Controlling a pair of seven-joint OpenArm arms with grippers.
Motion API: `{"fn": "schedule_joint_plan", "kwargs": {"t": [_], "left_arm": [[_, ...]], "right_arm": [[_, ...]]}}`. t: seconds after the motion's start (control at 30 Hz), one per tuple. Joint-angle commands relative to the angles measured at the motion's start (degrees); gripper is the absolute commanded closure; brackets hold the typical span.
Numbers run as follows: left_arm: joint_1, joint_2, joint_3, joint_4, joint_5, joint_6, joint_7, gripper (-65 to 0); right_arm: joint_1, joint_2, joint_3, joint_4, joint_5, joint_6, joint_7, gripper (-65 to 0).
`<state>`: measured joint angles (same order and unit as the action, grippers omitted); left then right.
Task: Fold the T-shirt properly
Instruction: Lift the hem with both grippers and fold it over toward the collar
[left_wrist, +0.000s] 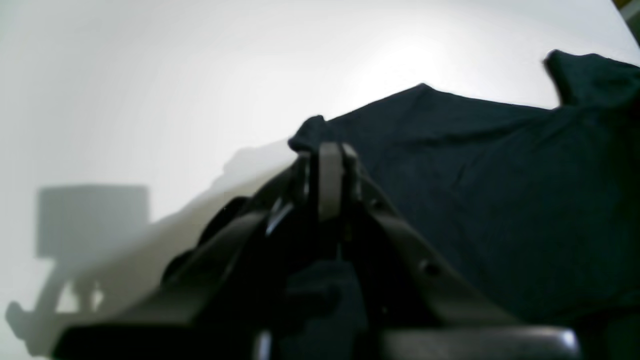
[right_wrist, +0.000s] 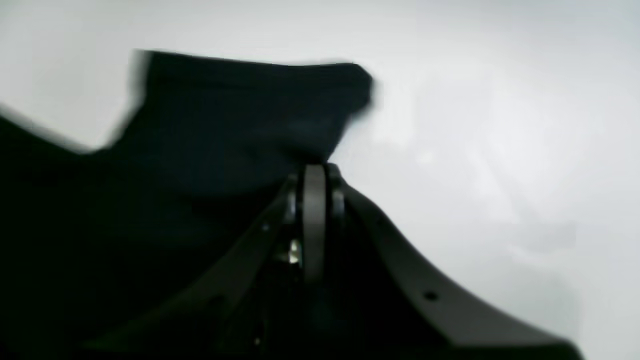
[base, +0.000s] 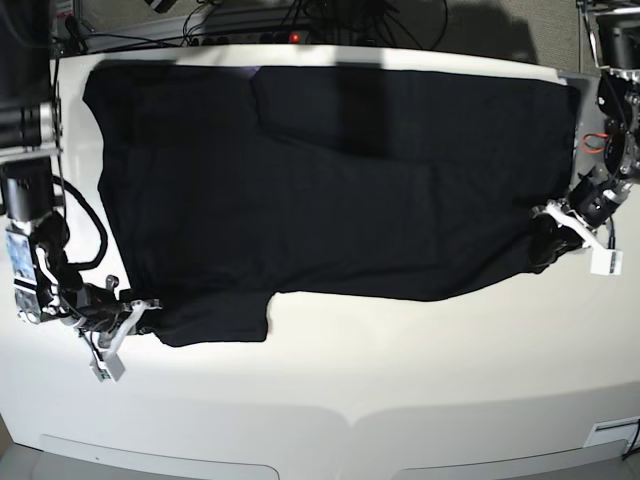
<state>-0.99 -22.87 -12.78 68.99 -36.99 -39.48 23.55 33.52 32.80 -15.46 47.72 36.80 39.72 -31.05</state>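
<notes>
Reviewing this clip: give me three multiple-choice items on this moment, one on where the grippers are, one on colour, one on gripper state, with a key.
1. Where do the two grippers sit on the T-shirt?
A. Both at the middle
B. One at each near corner
C. Both at the far edge

2. What colour is the side of the shirt that shows?
A. Black
B. White
C. Red

3. How is the left gripper?
A. Wide open above the cloth
B. Out of view
C. Shut on the cloth

Key: 1 B, the right gripper and the left one are at opposite near corners; 2 A, plain black cloth on a white table; 3 C, fingers pressed together at the shirt's edge.
</notes>
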Motion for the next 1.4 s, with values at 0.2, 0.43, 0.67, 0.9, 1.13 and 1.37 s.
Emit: {"fn": "schedule_joint_plan", "kwargs": {"t": [0.2, 0.43, 0.67, 0.9, 1.13, 1.37], "left_arm": [[4.87, -1.11, -4.96, 5.29, -4.31, -0.52, -1.36, 0.0], [12.52, -1.09, -13.40, 11.80, -5.27, -0.52, -1.33, 0.0], [18.21, -1.11, -13.94, 16.96, -5.25, -0.52, -1.09, 0.0], [23.39, -1.09, -15.21, 18.82, -5.27, -0.52, -0.92, 0.0], [27.76, -0.79, -16.13, 18.82, -4.26, -0.52, -0.92, 0.0], [28.46, 2.34, -16.11, 18.82, 2.67, -0.52, -0.94, 0.0]], "right_arm": [[-12.76, 5.01, 7.17, 21.14, 2.08, 0.28, -3.93, 0.0], [-29.16, 3.56, 24.65, 37.27, 2.78, 0.28, -4.48, 0.0], [-42.29, 0.61, 36.63, 48.54, 3.17, 0.28, -4.72, 0.0], [-51.25, -3.02, 45.83, 53.57, 4.35, 0.28, -5.03, 0.0], [-58.42, -3.76, 47.60, 53.57, 4.31, 0.28, -4.72, 0.0], [-62.14, -3.76, 47.60, 53.53, 3.91, 0.28, -5.20, 0.0]]}}
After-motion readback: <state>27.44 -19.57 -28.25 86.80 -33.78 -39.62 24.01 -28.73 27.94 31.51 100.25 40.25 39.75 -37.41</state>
